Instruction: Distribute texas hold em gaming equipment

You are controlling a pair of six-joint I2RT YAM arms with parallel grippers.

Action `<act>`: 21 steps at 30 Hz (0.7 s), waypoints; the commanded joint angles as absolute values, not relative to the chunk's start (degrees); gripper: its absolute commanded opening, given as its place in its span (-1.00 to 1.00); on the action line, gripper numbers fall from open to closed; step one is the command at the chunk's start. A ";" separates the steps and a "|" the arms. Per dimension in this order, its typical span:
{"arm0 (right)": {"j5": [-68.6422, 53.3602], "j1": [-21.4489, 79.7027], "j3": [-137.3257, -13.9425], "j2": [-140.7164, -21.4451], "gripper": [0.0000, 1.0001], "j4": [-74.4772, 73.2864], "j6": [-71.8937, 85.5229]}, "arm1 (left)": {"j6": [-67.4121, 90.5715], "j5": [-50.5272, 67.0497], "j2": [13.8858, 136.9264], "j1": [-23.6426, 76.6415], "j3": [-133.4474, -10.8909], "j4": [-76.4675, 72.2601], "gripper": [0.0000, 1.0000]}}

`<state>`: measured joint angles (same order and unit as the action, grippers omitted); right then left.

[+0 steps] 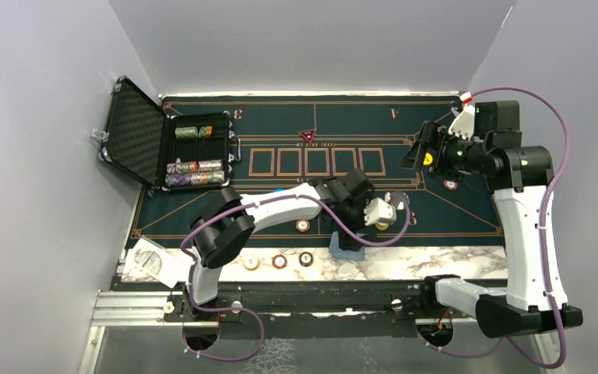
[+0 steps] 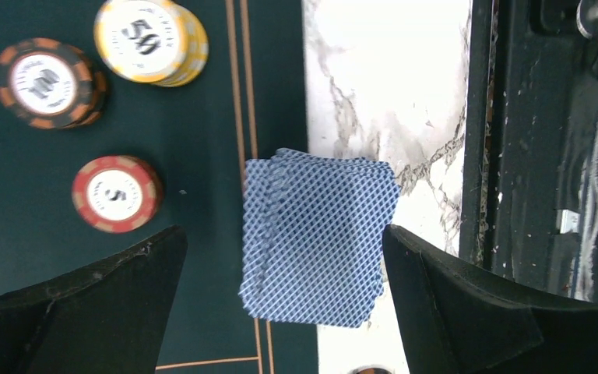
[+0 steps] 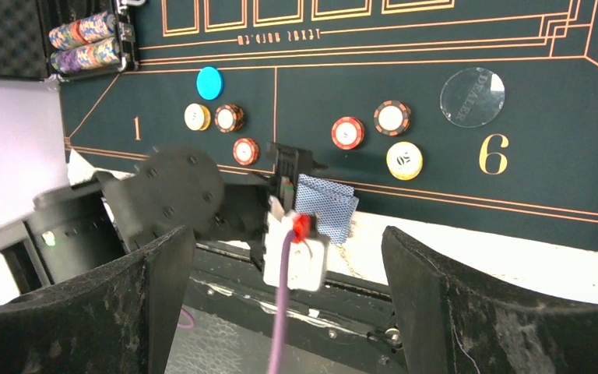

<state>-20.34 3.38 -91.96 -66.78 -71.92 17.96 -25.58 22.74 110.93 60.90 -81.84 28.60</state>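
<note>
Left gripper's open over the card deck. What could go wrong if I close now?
The deck is slightly splayed and straddles the edge of the mat onto the marble top; the left gripper may pinch only some cards or scatter them. The red chip lies close to one finger and could get knocked on the descent.

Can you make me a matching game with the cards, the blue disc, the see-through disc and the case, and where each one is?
Things:
1 cards
2 blue disc
3 clear disc
4 case

Places:
A by the number 6
B open, chips inside
C half on the mat, half on the marble
D by the number 1

Pairs: 1-C, 2-D, 3-A, 4-B
</note>
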 commanded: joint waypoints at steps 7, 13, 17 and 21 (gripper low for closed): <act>-22.88 3.47 -91.41 -64.59 0.81 -69.93 18.33 | -19.28 39.84 111.29 54.32 -84.89 27.85 0.97; -22.93 3.51 -92.28 -64.60 0.81 -70.14 18.14 | -17.50 42.18 113.55 54.32 -85.42 27.86 0.97; -23.09 3.51 -92.20 -64.49 0.80 -70.14 18.10 | -16.62 41.07 115.56 54.32 -85.66 27.92 0.97; -23.27 3.51 -91.98 -64.44 0.80 -69.97 17.98 | -15.43 40.59 117.47 54.31 -87.07 28.36 0.97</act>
